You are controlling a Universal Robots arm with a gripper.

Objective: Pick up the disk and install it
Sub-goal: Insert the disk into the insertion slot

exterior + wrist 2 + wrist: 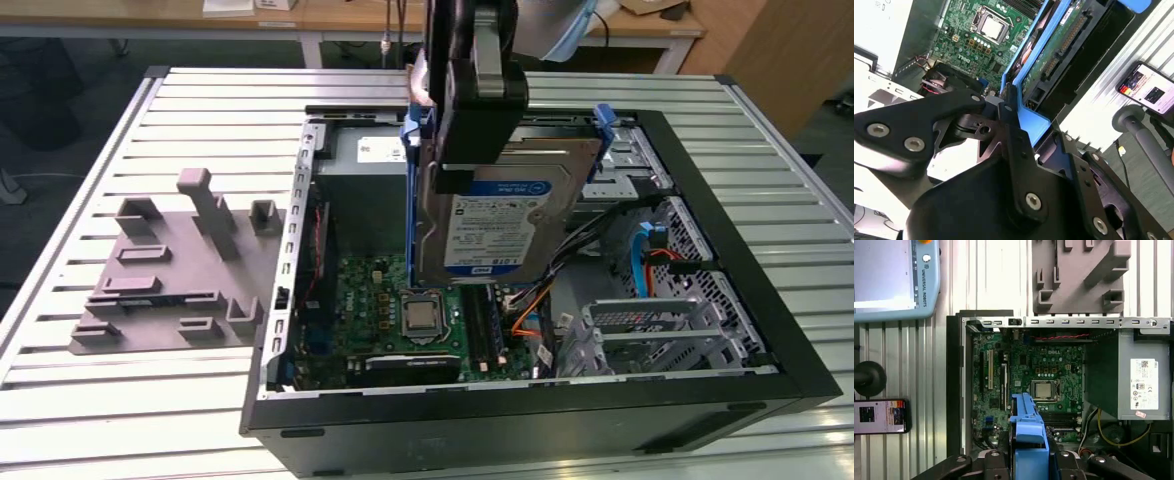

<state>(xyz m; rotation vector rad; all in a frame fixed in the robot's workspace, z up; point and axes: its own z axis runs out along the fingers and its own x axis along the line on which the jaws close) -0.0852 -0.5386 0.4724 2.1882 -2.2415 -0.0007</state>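
I have the disk (514,225) in the gripper (461,150), whose jaws are closed narrow on the blue bracket (415,180) along the disk's upper edge. The disk hangs upright, label facing the exterior view, inside the opening of the computer case (534,415). It sits above the motherboard (394,300), between the power supply (363,152) on the exterior view's left and the drive cage (627,150) on its right. In the second wrist view one of the fingers (1008,117) presses against the bracket's plastic rim rather than the metal body, so I judge this a grip that tolerates little side load. I want slow, straight moves, no twisting, and no bumping the bracket against the case walls. The lower edge looks clear of the board and of the orange cables (527,325) beside it. From this angle, though, I can't be certain how much gap there is, so I treat that edge as the risk. In the first wrist view the bracket (1028,432) lines up over the board near the processor socket (1044,389), not over the cage. I judge the disk to be lifted and carried but not seated, and careful alignment with the cage matters more than speed.
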